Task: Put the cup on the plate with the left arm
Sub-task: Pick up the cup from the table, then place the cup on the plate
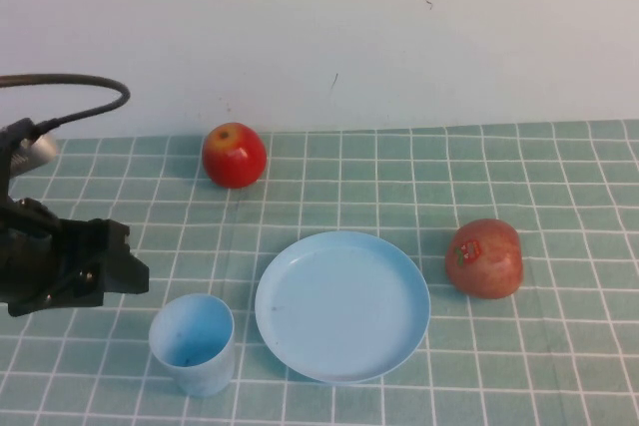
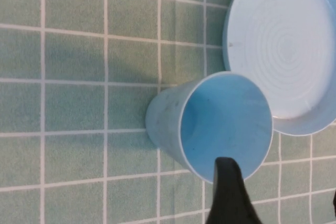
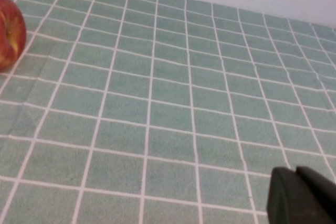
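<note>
The light-blue cup (image 1: 193,343) stands upright and empty on the checked cloth, just left of the round light-blue plate (image 1: 342,304), which is also empty. My left gripper (image 1: 132,272) hovers to the left of and behind the cup, open and holding nothing. In the left wrist view the cup (image 2: 210,124) lies just ahead of my left gripper (image 2: 281,198), with one dark finger (image 2: 227,192) over its rim and the plate (image 2: 283,45) beyond it. My right gripper (image 3: 295,174) shows only in the right wrist view, shut and empty above the cloth.
A red apple (image 1: 235,155) sits at the back left, near the wall. A second reddish apple (image 1: 484,257) with a sticker lies right of the plate. One apple (image 3: 10,32) shows at the edge of the right wrist view.
</note>
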Controlling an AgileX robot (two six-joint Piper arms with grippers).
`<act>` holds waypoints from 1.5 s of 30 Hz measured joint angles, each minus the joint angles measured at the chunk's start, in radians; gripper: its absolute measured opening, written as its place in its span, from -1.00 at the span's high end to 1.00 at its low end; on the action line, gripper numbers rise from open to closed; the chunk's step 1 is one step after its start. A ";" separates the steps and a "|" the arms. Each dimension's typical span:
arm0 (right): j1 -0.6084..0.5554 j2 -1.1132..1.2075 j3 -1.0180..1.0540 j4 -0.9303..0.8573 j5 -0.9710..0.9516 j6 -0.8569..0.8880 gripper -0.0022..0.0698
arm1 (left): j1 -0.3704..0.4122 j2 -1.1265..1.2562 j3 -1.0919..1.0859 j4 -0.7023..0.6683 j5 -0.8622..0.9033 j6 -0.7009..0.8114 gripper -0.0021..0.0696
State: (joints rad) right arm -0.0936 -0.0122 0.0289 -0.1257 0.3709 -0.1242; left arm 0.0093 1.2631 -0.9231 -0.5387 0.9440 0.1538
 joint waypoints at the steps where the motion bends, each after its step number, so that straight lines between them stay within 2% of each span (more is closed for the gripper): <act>1: 0.000 0.000 0.000 0.000 0.000 0.000 0.95 | 0.000 0.014 -0.006 0.002 0.003 0.000 -0.11; 6: 0.000 0.000 0.000 0.000 0.000 0.000 0.95 | -0.067 0.064 -0.039 0.077 0.003 -0.013 -0.12; 11: 0.000 0.000 0.000 0.000 0.000 0.000 0.95 | -0.196 0.120 -0.104 0.284 -0.004 -0.165 -0.12; 16: 0.000 0.000 0.000 0.000 0.000 0.000 0.95 | -0.286 0.202 -0.184 0.450 0.025 -0.289 -0.12; 23: 0.000 0.000 0.000 0.000 0.000 0.000 0.95 | -0.302 0.348 -0.248 0.514 0.042 -0.326 -0.12; 31: 0.000 0.000 0.000 0.000 0.000 0.000 0.95 | -0.302 0.512 -0.252 0.458 0.043 -0.293 -0.10; 32: 0.000 0.000 0.000 0.000 0.000 0.000 0.95 | -0.302 0.530 -0.252 0.455 0.045 -0.293 -0.03; 33: 0.000 0.000 0.000 0.000 0.000 0.000 0.95 | -0.302 0.544 -0.252 0.453 0.048 -0.291 0.13; 35: 0.000 0.000 0.000 0.000 0.000 0.000 0.95 | -0.302 0.566 -0.252 0.451 0.048 -0.282 0.56; 37: 0.000 0.000 0.000 0.000 0.000 0.000 0.95 | -0.302 0.571 -0.255 0.450 0.050 -0.274 0.74; 40: 0.000 0.000 0.000 0.000 0.000 0.000 0.95 | -0.304 0.571 -0.296 0.446 0.091 -0.268 0.88; 45: 0.000 0.000 0.000 0.000 0.000 0.000 0.95 | -0.356 0.571 -0.452 0.452 0.186 -0.267 0.91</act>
State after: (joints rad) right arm -0.0936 -0.0122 0.0289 -0.1257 0.3709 -0.1242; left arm -0.3465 1.8341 -1.3747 -0.0870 1.1296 -0.1135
